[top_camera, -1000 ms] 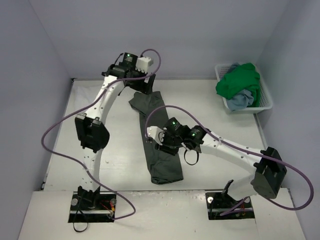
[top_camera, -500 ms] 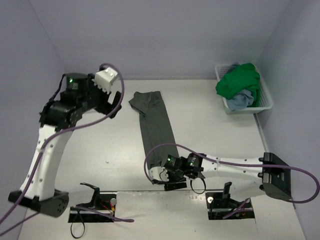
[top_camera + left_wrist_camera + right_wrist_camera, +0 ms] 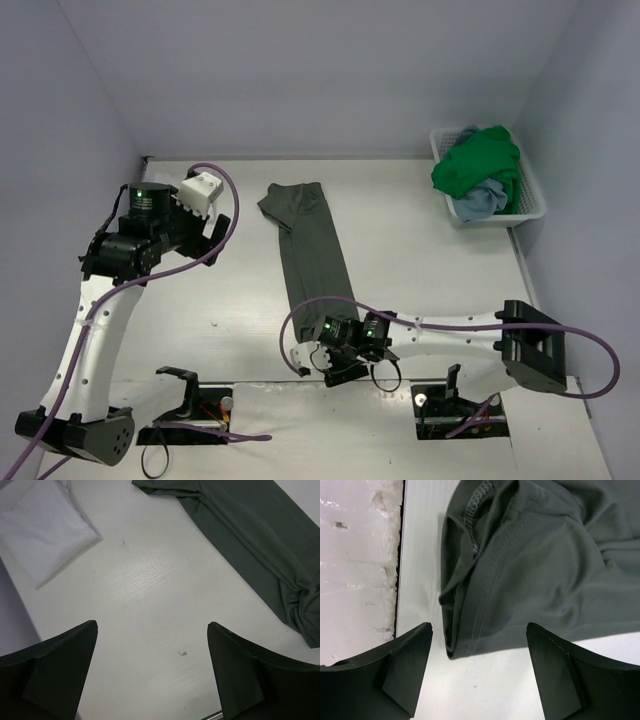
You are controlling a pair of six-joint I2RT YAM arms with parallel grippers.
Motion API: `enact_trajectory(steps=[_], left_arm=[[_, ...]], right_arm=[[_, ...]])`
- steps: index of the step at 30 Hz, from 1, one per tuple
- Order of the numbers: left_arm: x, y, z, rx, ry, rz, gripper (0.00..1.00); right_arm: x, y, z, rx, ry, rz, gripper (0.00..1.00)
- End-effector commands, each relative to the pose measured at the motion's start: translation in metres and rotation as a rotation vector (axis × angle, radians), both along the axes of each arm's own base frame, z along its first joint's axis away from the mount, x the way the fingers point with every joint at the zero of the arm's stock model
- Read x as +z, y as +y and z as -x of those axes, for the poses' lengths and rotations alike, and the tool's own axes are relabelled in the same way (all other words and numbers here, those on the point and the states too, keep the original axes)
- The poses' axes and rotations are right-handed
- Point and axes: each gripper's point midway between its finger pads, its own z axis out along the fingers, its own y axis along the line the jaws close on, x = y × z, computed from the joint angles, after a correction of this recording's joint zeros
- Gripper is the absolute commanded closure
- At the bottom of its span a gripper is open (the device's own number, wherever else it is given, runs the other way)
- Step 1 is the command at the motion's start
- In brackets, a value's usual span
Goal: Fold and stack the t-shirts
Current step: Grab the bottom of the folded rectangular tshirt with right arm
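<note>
Olive-grey t-shirt point(image 3: 312, 250) lies mid-table as a long strip running 12 to 6. Only the left wrist cam catches the folded white t-shirt point(image 3: 45, 530) at 10 o'clock. Only the top view shows the basket point(image 3: 500, 220) at 2. Left gripper point(image 3: 151, 625) and right gripper point(image 3: 479, 626) both gape wide, holding nothing.

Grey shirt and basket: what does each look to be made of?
Grey shirt: soft knit cloth with a matte finish; the right wrist view shows stitched hems and limp folds. Basket: probably rigid white plastic, since its slatted walls hold their shape, though it is too small to be sure.
</note>
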Motion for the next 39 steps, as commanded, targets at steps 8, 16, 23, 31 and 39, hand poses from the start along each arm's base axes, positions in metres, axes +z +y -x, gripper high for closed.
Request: enact_trajectory(steps=[8,16,23,31,39], left_arm=[[0.029,-0.003,0.001,0.000,-0.130,0.061,0.15],[0.028,0.002,0.013,0.010,-0.152,0.060,0.15],[0.027,0.004,0.021,0.011,-0.163,0.068,0.15],[0.019,0.005,0.021,0.020,-0.156,0.074,0.15],[0.014,0.009,0.021,0.038,-0.141,0.082,0.15]], right_arm=[[-0.008,0.038,0.013,0.049,0.012,-0.013,0.28],[-0.025,0.045,0.012,0.052,0.020,0.019,0.48],[-0.034,0.047,0.015,0.060,0.041,0.030,0.64],[-0.034,0.047,0.015,0.066,0.037,0.020,0.93],[0.008,0.056,0.015,0.114,0.022,-0.079,0.97]])
